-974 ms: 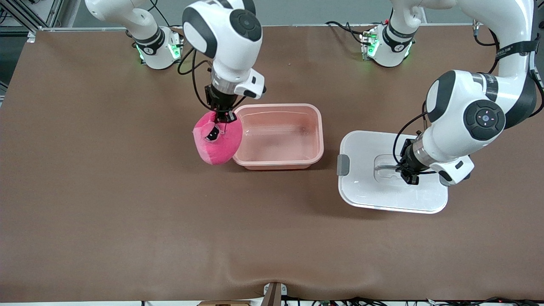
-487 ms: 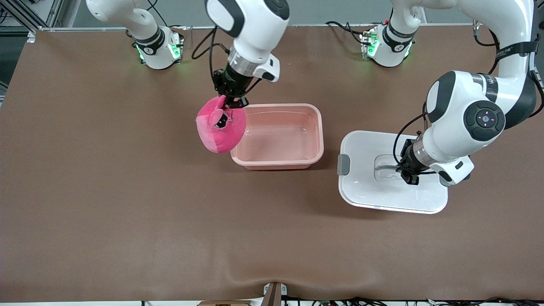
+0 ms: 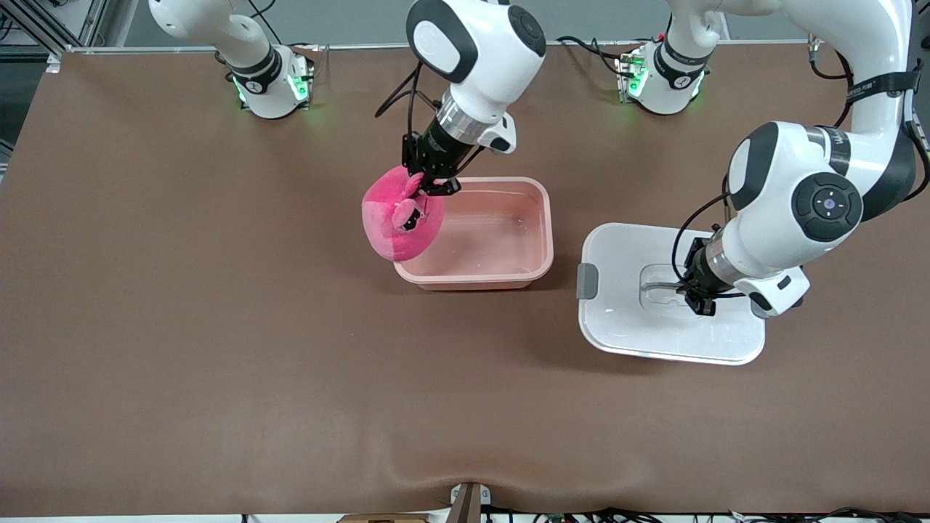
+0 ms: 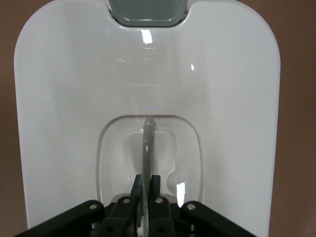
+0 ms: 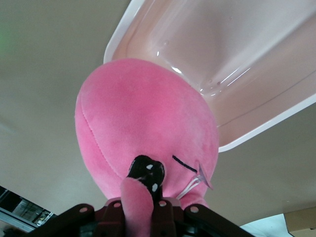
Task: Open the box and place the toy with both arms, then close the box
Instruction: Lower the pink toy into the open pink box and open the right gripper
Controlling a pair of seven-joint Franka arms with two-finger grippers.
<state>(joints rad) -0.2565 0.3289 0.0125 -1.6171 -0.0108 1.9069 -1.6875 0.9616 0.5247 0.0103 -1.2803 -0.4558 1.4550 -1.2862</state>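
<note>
The open pink box (image 3: 546, 240) sits mid-table with nothing inside. The pink toy (image 3: 402, 215) hangs over the rim of the box at the end toward the right arm. My right gripper (image 3: 430, 182) is shut on one of its protruding pink lobes. In the right wrist view the toy (image 5: 143, 123) hangs below my right gripper (image 5: 145, 200), over the box's corner (image 5: 237, 59). The white lid (image 3: 625, 327) is held flat above the table beside the box, toward the left arm's end. My left gripper (image 3: 696, 298) is shut on its upright handle (image 4: 147, 143). In the left wrist view the jaws of my left gripper (image 4: 146, 185) pinch that thin handle.
A grey clip (image 3: 586, 282) sits on the lid's edge that faces the box, also seen as the grey clip (image 4: 148, 10) in the left wrist view. The two arm bases (image 3: 269, 83) (image 3: 661, 80) stand at the table's back edge. Brown tabletop (image 3: 254, 378) stretches toward the camera.
My right gripper has carried the toy from beside the box's end to over its rim. The left gripper and the lid have not moved.
</note>
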